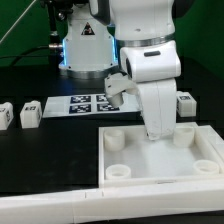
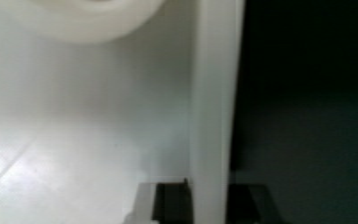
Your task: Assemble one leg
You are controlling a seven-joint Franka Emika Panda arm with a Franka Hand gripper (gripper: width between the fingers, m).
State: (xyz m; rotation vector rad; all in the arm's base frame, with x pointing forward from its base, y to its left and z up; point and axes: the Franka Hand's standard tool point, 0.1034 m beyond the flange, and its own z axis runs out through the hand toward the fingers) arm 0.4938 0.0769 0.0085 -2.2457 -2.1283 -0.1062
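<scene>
The large white square panel [image 1: 160,160] with round corner sockets lies at the exterior view's right. My gripper [image 1: 156,130] is down at its far edge. In the wrist view the two dark fingers [image 2: 172,203] stand on either side of the panel's raised rim [image 2: 211,100] and press against it, so the gripper [image 2: 210,205] is shut on the rim. Four round sockets show on the panel. Two small white tagged legs [image 1: 30,112] [image 1: 5,114] stand at the exterior view's left, and another leg [image 1: 185,102] stands behind the panel at the right.
The marker board [image 1: 88,103] lies flat behind the panel, partly hidden by my arm. A white raised strip [image 1: 50,206] runs along the front edge beside the panel. A lit robot base [image 1: 85,45] stands at the back.
</scene>
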